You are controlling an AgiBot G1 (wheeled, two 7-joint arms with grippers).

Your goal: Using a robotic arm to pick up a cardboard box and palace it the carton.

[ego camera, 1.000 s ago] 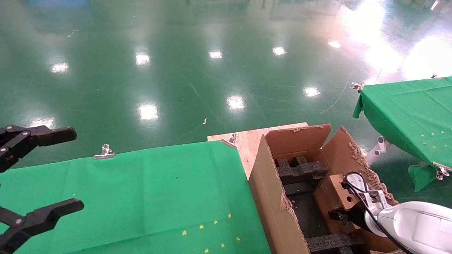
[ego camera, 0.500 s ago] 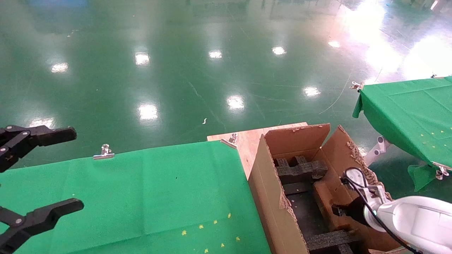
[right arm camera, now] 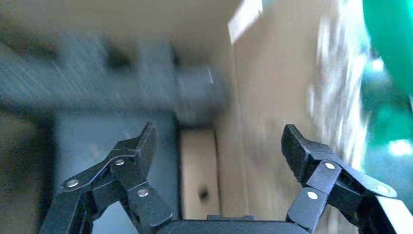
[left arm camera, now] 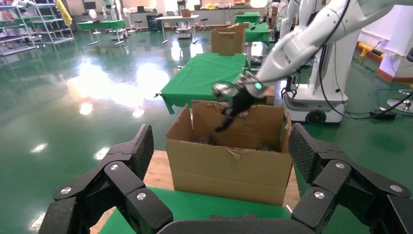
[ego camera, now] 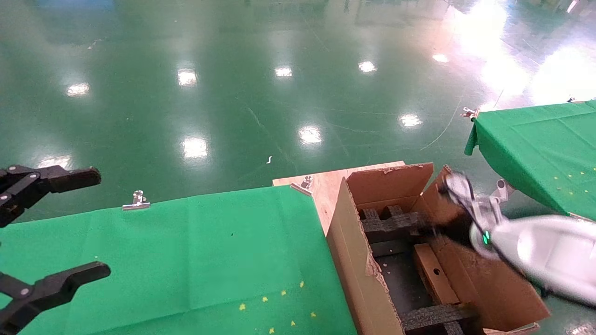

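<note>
cardboard box [ego camera: 435, 279] on edge in carton [ego camera: 356, 260], long axis near-to-far; right end effector [right arm camera: 219, 146] spread, empty

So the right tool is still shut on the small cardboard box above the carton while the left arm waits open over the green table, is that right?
Not quite. The right tool is open and empty; the right wrist view shows the cardboard box lying inside the carton beneath it. The left tool does wait open over the green table.

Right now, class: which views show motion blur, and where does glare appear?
Head view: the robotic arm is smeared, with lamp glare on the floor. Right wrist view: the carton streaks while the right gripper stays sharp. Left wrist view: sharp except for the blurred right gripper, with floor glare.
</note>
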